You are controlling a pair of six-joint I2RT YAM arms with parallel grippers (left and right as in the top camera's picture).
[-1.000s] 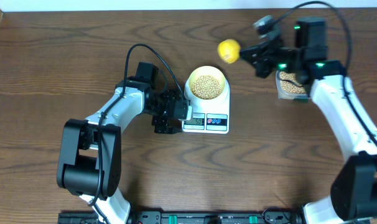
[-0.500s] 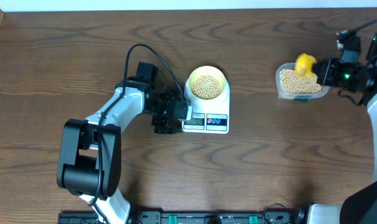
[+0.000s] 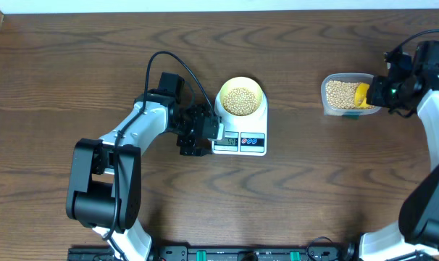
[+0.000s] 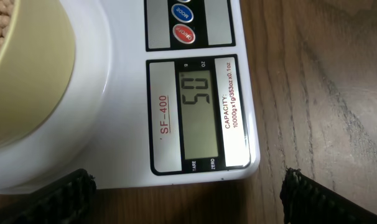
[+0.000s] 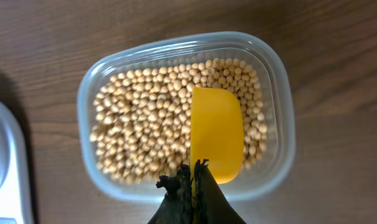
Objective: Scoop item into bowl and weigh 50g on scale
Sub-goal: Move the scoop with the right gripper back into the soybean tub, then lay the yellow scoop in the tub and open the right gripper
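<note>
The white scale [image 3: 252, 142] stands mid-table with the pale yellow-green bowl [image 3: 241, 96] on it, holding tan beans [image 3: 240, 99]. In the left wrist view the scale [image 4: 114, 149] has a display [image 4: 198, 112] that reads 50, and the bowl [image 4: 33, 74] fills the upper left. My left gripper [image 3: 199, 133] is open beside the scale's left front corner, its fingers [image 4: 42, 200] empty. My right gripper [image 5: 195, 183] is shut on the handle of a yellow scoop [image 5: 216, 134]. The scoop lies in the clear tub [image 5: 277, 81] on top of the beans [image 5: 145, 124].
The clear tub [image 3: 328, 97] of beans sits at the right, about a hand's width from the scale. The table's far edge [image 3: 205, 9] meets a white wall. A corner of the scale [image 5: 5, 168] shows at the left of the right wrist view.
My right arm carried the yellow scoop from near the bowl rightward to the tub and lowered it onto the beans. The left arm, bowl and scale stayed still.
</note>
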